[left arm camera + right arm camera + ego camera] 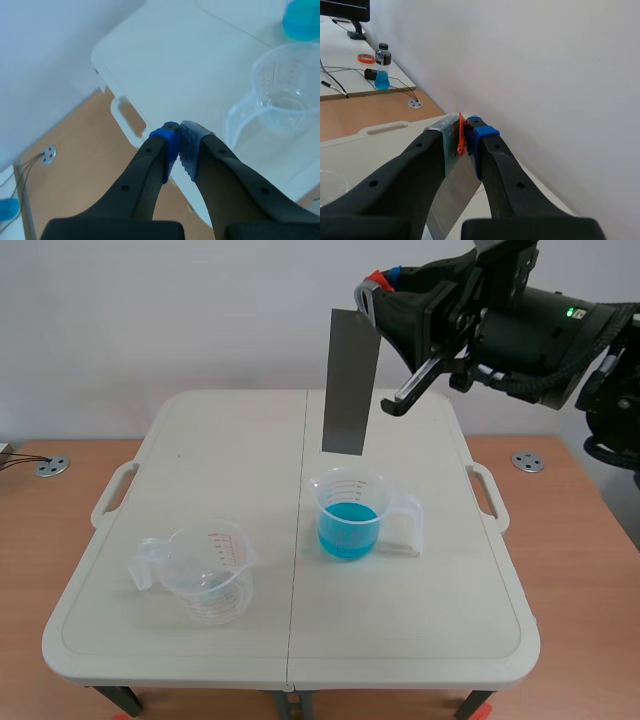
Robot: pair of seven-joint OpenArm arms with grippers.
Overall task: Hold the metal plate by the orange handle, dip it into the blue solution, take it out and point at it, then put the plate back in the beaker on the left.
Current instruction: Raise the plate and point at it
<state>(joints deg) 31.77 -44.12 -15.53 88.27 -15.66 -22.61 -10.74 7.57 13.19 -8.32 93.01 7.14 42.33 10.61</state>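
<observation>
Over the tabletop [420, 640], the plate [350, 380] is hanging upright, its lower end hovering just above the blue beaker [350, 515] right of the middle, with the empty beaker [208, 570] sitting toward the front left. The plate is looking thin, stiff, light and probably slippery, so the orange handle [461, 137] at its top is the place to be holding it. The right hand [465, 135] is clamping that handle, the plate hanging below it, while the left hand [179, 135] is hovering closed on nothing beyond the left edge.

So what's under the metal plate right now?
The beaker of blue liquid stands on the table below the plate, whose lower edge hangs clear above the rim. The plate hides only some table and wall behind it.
</observation>
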